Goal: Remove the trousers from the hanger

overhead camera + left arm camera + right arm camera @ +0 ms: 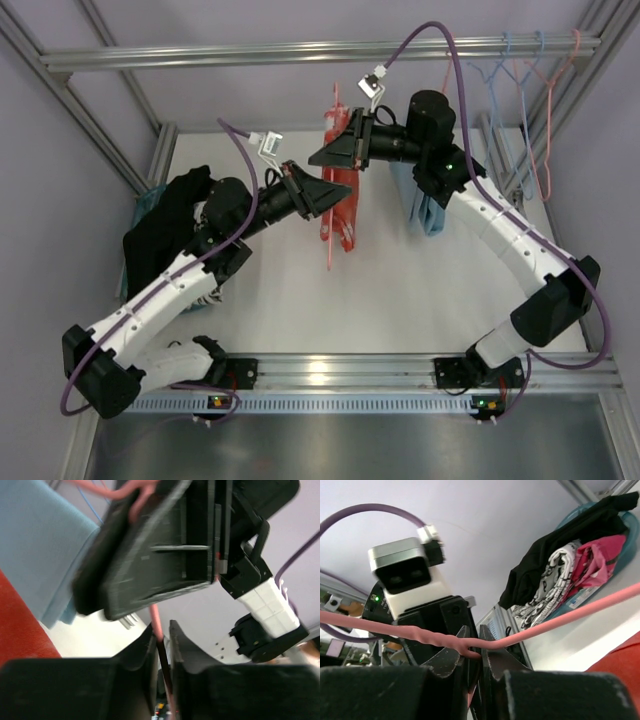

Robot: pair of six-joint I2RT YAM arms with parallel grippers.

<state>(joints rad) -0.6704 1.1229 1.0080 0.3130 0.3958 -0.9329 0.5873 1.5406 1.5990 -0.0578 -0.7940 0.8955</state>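
- Top view: the orange-red trousers (340,205) hang on a pink hanger (329,250) above the table (400,290); the black trousers (160,235) lie well left of it.
- Left wrist: the left fingers (142,655) are slightly parted around the hanger's wire.
- Right wrist: the right fingers (451,656) pinch the same wire, barely parted.

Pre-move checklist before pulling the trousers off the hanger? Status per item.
1. Left pincer shut on hanger: not ok.
2. Right pincer shut on hanger: ok.
3. Trousers hang on the hanger between the arms: ok.
4. A pincer free to pull the trousers: ok, only the right holds the wire.
5. Blue cloth apart from trousers: ok.
6. Hanger hook off the rail: cannot tell.
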